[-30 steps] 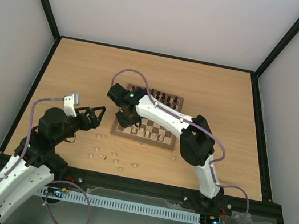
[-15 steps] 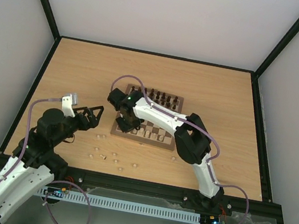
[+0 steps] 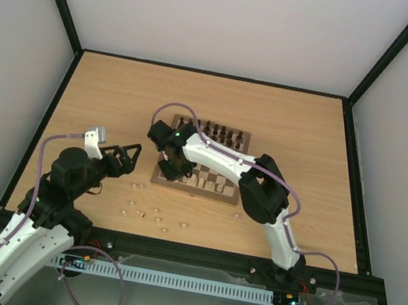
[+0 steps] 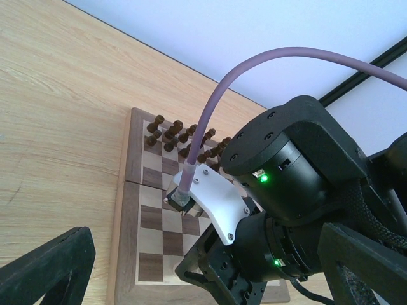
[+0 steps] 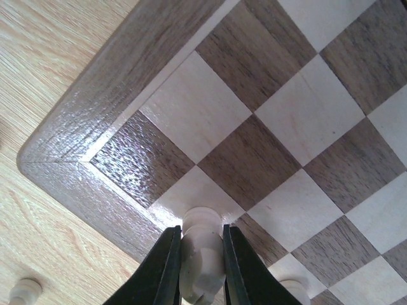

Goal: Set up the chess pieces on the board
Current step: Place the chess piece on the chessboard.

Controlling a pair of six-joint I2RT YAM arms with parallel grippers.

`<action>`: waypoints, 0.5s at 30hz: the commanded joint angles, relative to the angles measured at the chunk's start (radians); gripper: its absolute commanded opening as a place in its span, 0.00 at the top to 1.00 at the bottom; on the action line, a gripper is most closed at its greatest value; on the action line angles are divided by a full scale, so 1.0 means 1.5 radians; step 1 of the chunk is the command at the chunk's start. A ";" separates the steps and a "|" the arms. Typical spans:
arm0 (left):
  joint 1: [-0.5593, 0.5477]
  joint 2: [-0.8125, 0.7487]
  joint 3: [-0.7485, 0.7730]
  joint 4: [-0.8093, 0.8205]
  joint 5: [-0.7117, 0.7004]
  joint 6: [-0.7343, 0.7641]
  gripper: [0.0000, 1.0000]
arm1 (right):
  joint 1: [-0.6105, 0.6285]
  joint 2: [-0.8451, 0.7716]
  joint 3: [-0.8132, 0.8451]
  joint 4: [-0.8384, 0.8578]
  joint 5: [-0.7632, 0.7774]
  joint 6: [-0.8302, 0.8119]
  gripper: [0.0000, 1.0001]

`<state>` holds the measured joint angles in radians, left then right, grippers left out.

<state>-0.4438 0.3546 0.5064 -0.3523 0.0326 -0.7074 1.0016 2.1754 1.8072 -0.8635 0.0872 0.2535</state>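
The board (image 3: 205, 193) lies mid-table, with dark pieces (image 3: 222, 133) on its far rows and a few pale chess pieces (image 3: 201, 182) on the near rows. My right gripper (image 3: 172, 169) is over the board's near left corner. In the right wrist view it (image 5: 198, 251) is shut on a pale chess piece (image 5: 202, 254), whose base is at a cream square by the near border (image 5: 95, 127). My left gripper (image 3: 130, 157) hovers open and empty left of the board. In its own view its fingers (image 4: 51, 267) frame the right arm's wrist.
Several loose pale pieces (image 3: 156, 213) lie on the table in front of the board, and one (image 3: 237, 215) lies near its right corner. Another pale piece (image 5: 283, 289) stands on the board beside the held one. One (image 5: 22, 291) lies off the board.
My right gripper has shifted slightly towards the board's near left corner with the pale piece held. The left arm has barely moved.
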 commanded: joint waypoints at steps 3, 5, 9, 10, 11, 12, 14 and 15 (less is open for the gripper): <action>0.002 0.004 0.016 -0.004 -0.008 -0.003 0.01 | 0.004 -0.009 -0.005 0.000 -0.025 -0.009 0.89; 0.002 0.005 0.016 -0.004 -0.007 -0.004 0.01 | 0.003 -0.007 -0.002 -0.001 -0.025 -0.009 0.89; 0.002 0.005 0.016 -0.004 -0.007 -0.003 0.01 | 0.004 -0.007 -0.007 0.002 -0.026 -0.009 0.88; 0.002 0.005 0.015 -0.004 -0.007 -0.003 0.01 | 0.004 -0.007 -0.007 0.001 -0.025 -0.009 0.87; 0.002 0.006 0.015 -0.004 -0.007 -0.004 0.01 | 0.003 -0.008 -0.007 0.002 -0.025 -0.009 0.86; 0.002 0.006 0.015 -0.004 -0.007 -0.004 0.01 | 0.003 -0.009 -0.008 0.002 -0.025 -0.009 0.85; 0.002 0.006 0.017 -0.004 -0.007 -0.003 0.01 | 0.003 -0.012 -0.008 0.002 -0.024 -0.008 0.80; 0.002 0.006 0.017 -0.004 -0.007 -0.004 0.01 | 0.004 -0.013 -0.007 0.002 -0.023 -0.007 0.78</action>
<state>-0.4438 0.3614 0.5064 -0.3531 0.0319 -0.7074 1.0016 2.1754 1.8069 -0.8330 0.0593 0.2493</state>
